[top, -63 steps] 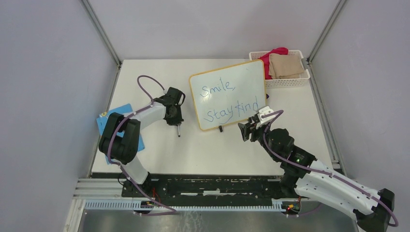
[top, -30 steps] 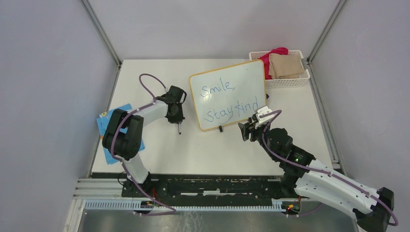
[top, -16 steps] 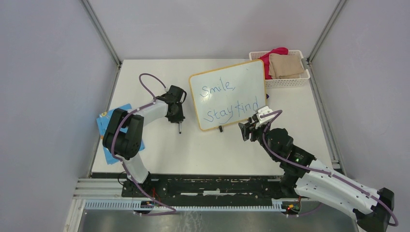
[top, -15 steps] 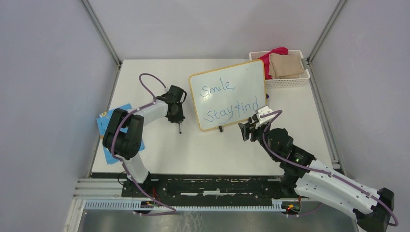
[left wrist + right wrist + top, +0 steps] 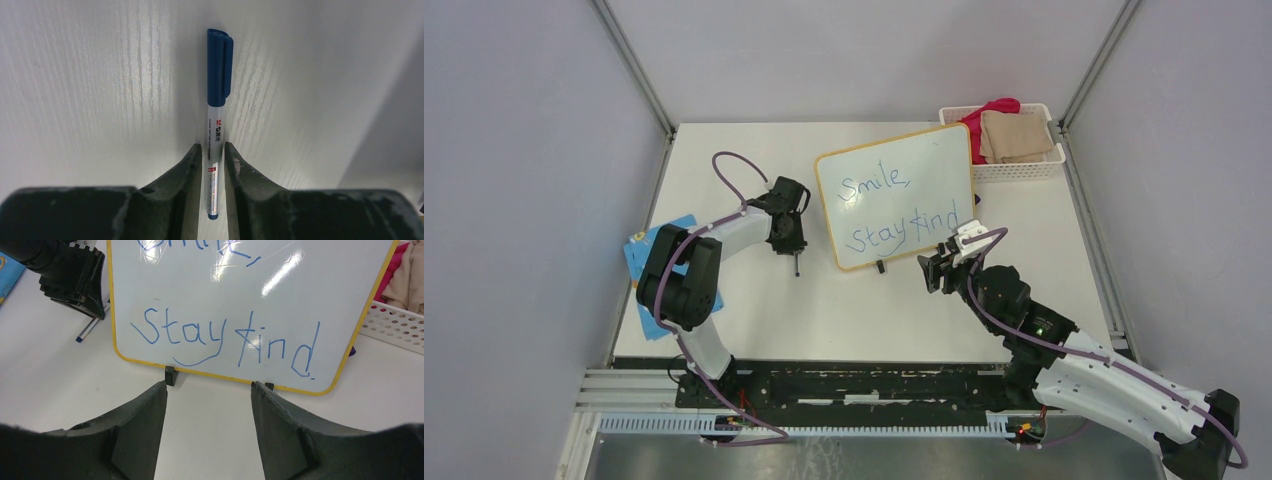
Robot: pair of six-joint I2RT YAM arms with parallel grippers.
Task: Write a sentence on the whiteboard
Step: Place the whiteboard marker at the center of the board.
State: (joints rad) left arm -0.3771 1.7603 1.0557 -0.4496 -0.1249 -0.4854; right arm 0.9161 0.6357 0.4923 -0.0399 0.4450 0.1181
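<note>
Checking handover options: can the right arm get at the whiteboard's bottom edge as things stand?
Probably yes. The right gripper is open and faces the lower edge of the whiteboard, and nothing lies between them. The left gripper, partly open around the marker, sits off the board's left side, out of that path.

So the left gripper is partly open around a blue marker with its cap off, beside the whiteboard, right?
Not quite: the cap is on. The left wrist view shows the left gripper partly open around the blue marker with its blue cap fitted, beside the whiteboard.
</note>
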